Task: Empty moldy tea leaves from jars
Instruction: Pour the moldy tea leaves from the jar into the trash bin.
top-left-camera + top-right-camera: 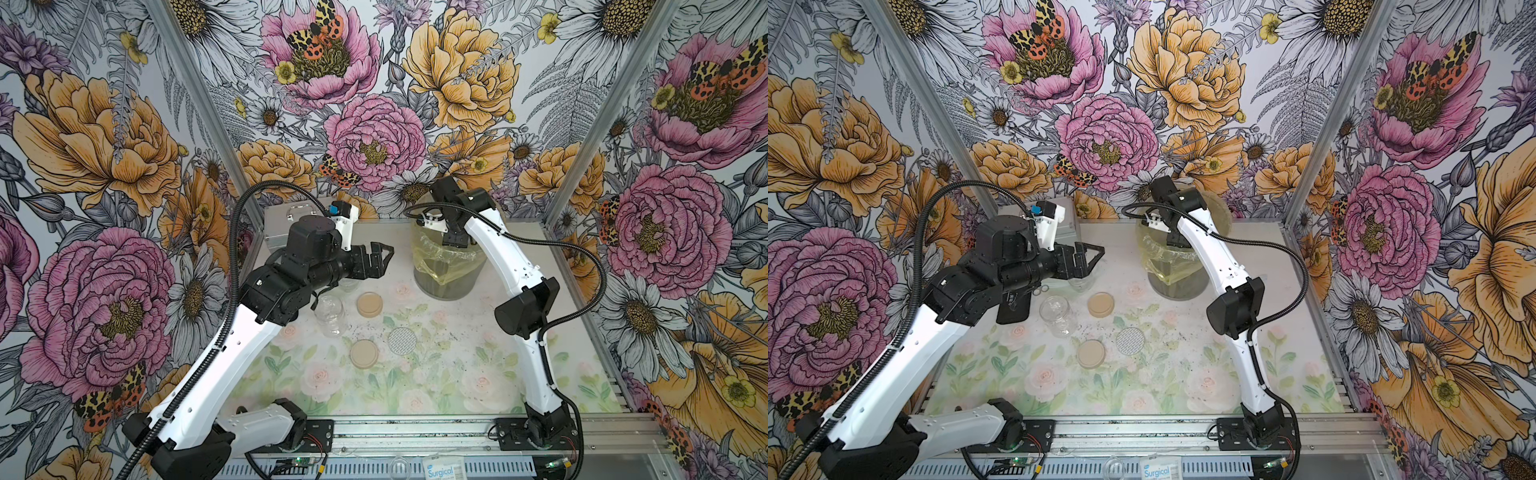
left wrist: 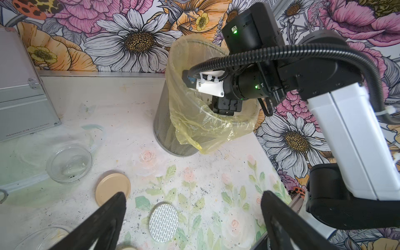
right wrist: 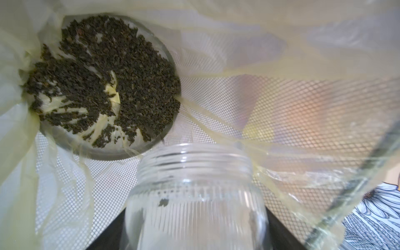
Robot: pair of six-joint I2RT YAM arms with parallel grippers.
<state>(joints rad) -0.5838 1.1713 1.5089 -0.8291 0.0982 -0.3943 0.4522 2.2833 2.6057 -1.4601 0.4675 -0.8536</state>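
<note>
Grasping a nearly empty jar (image 3: pixel 194 194) inside the bagged bin (image 2: pixel 164 134), your right end effector (image 3: pixel 194 236) aims it at the tea leaves (image 3: pixel 104 80). Your left end effector (image 1: pixel 378 257) hangs released.

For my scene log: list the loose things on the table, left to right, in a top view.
Lidless clear glass jar → nearer tan round lid → silver-white dotted round lid → grey mesh bin with yellow plastic bag.

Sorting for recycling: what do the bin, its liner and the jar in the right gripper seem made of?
Bin: grey metal mesh, by its fine see-through grid. Liner: thin yellow plastic film, translucent, crinkled, glossy. Jar: seemingly clear glass, ribbed wall, threaded neck; hard plastic not excluded.
</note>
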